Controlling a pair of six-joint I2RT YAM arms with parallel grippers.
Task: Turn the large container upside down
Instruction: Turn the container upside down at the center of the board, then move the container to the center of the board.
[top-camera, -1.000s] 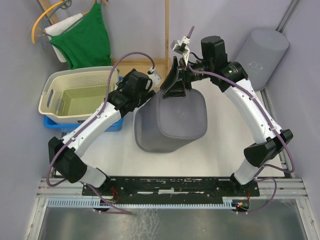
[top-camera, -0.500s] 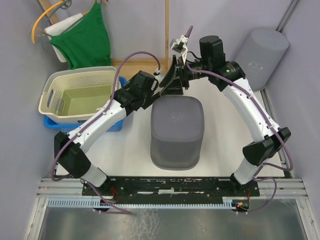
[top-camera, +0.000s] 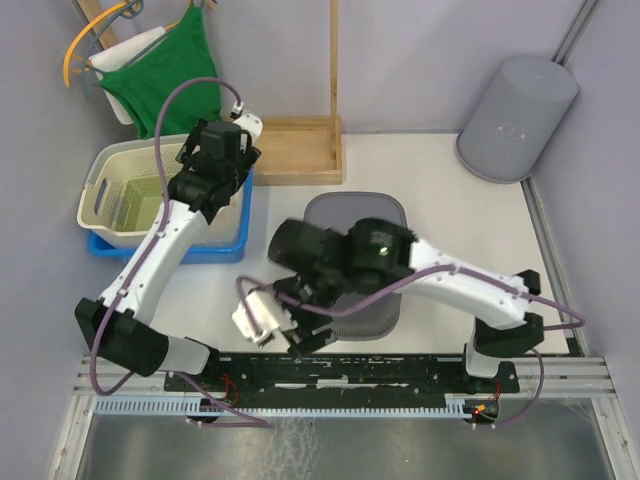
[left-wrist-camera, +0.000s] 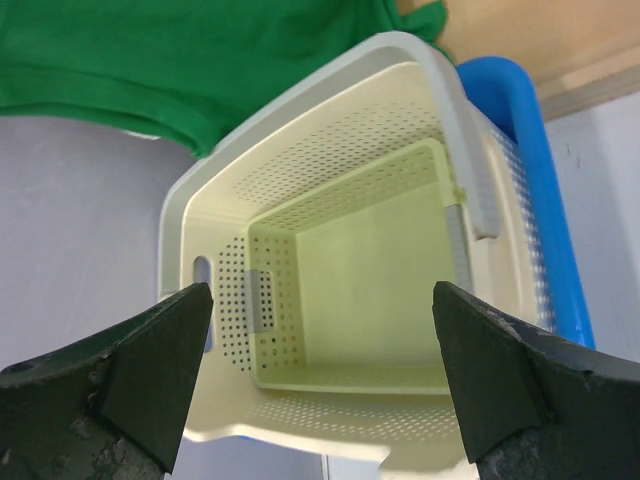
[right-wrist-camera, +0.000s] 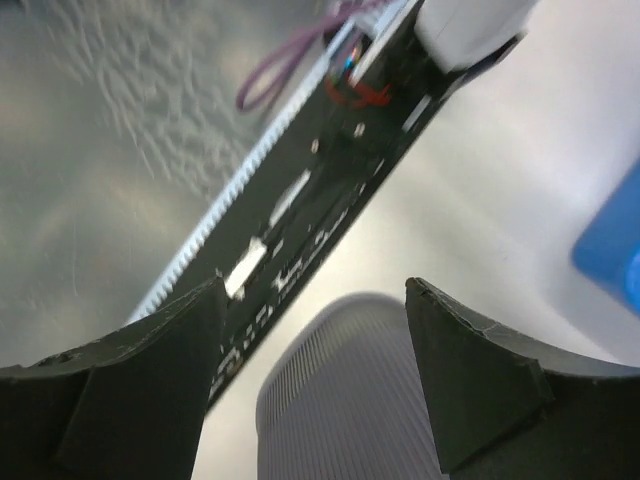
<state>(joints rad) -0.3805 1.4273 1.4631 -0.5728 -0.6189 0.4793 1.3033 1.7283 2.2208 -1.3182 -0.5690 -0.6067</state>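
The large grey ribbed container (top-camera: 345, 208) stands in the middle of the table with its closed end up. My right arm lies folded across its near side and hides much of it. My right gripper (top-camera: 300, 332) is open and empty, high by the container's front left. In the right wrist view the open gripper (right-wrist-camera: 312, 290) frames the blurred container wall (right-wrist-camera: 370, 400). My left gripper (top-camera: 200, 152) is open and empty above the cream basket (top-camera: 140, 190), far from the container. In the left wrist view the open gripper (left-wrist-camera: 320, 300) frames the basket's inside (left-wrist-camera: 360, 260).
The basket sits in a blue tray (top-camera: 222, 246) at the left. A green cloth (top-camera: 175, 80) hangs behind it. A wooden stand (top-camera: 300, 150) is at the back middle. A grey round bin (top-camera: 515, 115) leans at the back right. The black base rail (top-camera: 350, 368) runs along the front.
The container went from tilted to standing closed end up. Both grippers left its far rim: the left swung over the basket, the right folded down to the container's front.
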